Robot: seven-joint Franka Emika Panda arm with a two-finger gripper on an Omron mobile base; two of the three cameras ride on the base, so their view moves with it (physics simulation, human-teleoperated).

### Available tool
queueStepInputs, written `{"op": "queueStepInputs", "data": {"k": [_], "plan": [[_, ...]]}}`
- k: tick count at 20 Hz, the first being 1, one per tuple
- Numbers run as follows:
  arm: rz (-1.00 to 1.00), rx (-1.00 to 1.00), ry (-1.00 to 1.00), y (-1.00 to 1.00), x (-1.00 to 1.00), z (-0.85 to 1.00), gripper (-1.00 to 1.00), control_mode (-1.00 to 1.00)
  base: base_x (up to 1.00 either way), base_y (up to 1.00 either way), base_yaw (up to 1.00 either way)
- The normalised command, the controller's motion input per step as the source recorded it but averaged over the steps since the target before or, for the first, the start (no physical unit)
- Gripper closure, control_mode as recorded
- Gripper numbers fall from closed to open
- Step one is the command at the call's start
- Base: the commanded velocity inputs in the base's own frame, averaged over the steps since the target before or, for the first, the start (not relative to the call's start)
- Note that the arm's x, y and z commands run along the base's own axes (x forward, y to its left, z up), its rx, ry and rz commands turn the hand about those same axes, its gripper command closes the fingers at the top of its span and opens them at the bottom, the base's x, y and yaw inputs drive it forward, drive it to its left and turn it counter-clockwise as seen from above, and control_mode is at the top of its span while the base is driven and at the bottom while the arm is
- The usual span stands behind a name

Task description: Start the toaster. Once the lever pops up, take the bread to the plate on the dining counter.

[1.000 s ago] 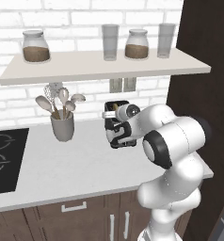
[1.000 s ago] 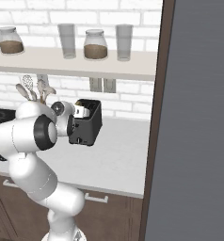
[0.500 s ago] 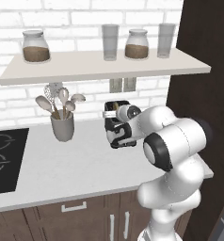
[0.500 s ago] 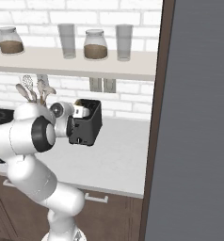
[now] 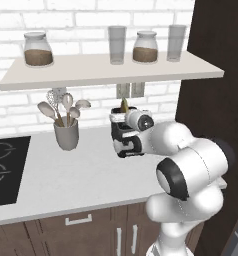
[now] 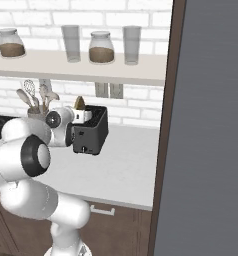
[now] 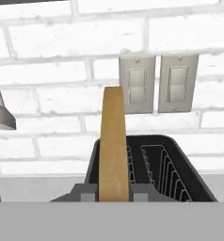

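The fingers (image 7: 113,194) are clamped on the bread (image 7: 114,146) at centre frame, the slice standing edge-up above the toaster (image 7: 151,164) on the counter (image 5: 81,175); the thin grip risks it pivoting or catching the slot wires during the lift.

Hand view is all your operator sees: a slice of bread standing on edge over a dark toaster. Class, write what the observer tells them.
Operator: Is the bread clear of the toaster?
Observer: In the right base view the bread pokes up above the toaster, the gripper shut on it.
Operator: What stands beside the toaster?
Observer: A grey utensil cup with spoons and a whisk, seen from the left base view.
Operator: What is overhead?
Observer: A shelf carrying two jars and two glasses.
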Motion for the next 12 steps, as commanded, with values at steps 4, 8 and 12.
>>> {"op": "queueStepInputs", "data": {"k": [4,8,12], "plan": [[0.0,0.0,0.0,0.0,-0.31,0.63,1.0,-1.0,0.0,0.0,0.0],[0.0,0.0,0.06,-0.03,-0.6,0.55,1.0,-1.0,0.0,0.0,0.0],[0.0,0.0,0.18,-0.14,-0.87,0.52,1.0,-1.0,0.0,0.0,0.0]]}}
